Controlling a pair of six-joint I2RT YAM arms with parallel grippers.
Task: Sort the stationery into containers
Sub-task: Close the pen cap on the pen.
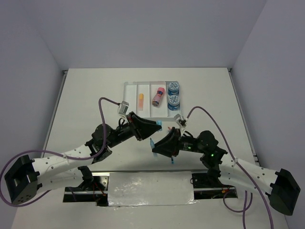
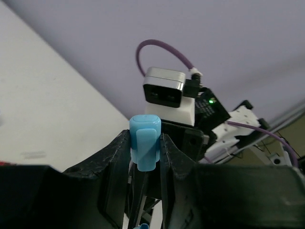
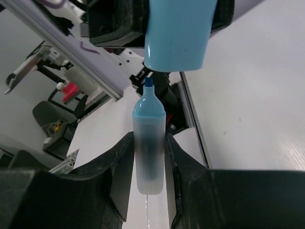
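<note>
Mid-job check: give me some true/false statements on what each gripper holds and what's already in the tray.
1. The left gripper holds a light-blue cap. True.
2. The right gripper is empty. False: it is shut on a marker whose blue tip is bare.
3. The cap sits on the marker. False: they are apart, with the cap just beyond the tip.
4. Both blue rolls lie in the rightmost compartment of the tray. True.
5. The pink cylinder lies on the table outside the tray. False: it is in the tray, in the compartment next to the rolls.
</note>
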